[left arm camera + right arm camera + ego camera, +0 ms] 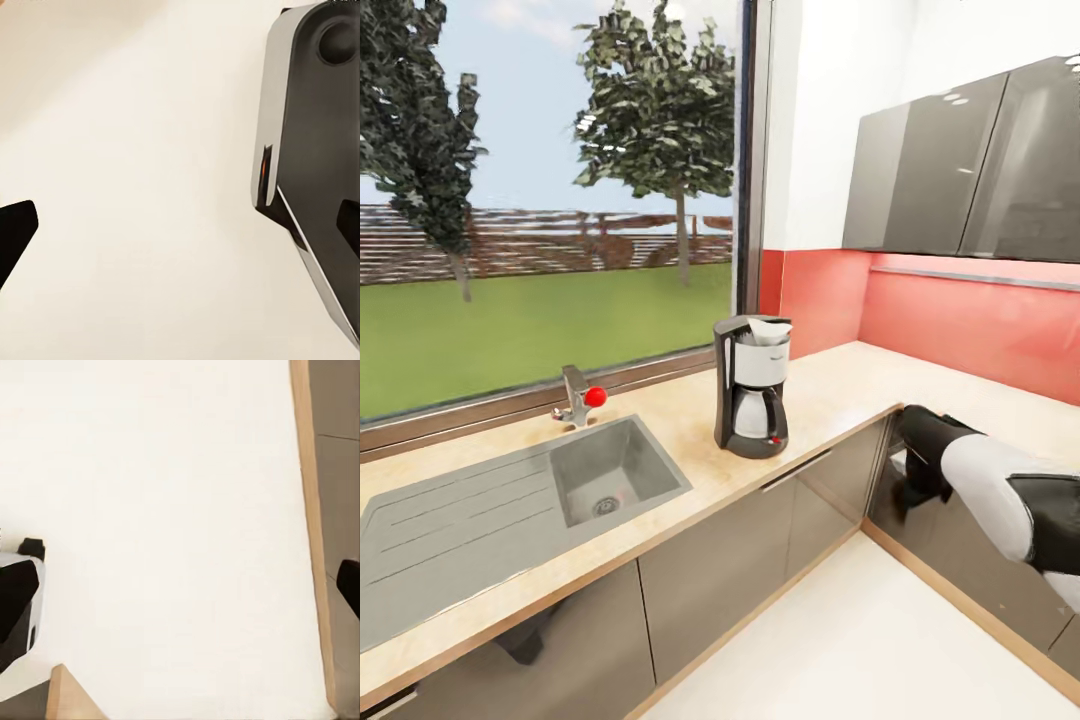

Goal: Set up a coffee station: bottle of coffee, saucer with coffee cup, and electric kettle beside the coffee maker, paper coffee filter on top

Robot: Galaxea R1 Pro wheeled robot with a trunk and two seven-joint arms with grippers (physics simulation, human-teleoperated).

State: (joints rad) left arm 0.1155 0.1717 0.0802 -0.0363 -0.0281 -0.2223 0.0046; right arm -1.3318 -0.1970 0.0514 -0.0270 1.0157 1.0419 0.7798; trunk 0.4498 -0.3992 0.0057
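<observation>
Black-and-silver drip coffee maker (753,386) standing on the beige stone tabletop (830,390) beside the grey steel sink (615,470), white paper filter (770,329) sitting on top, both claws' states unclear

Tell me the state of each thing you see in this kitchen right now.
coffee maker: upright on the countertop, white filter on top, carafe in place
sink: basin empty
faucet: no water running
upper cabinets: doors closed
lower cabinets: closed
right arm: lowered beside the counter

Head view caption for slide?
Coffee maker on beige countertop right of the sink, beneath a garden window.
</observation>
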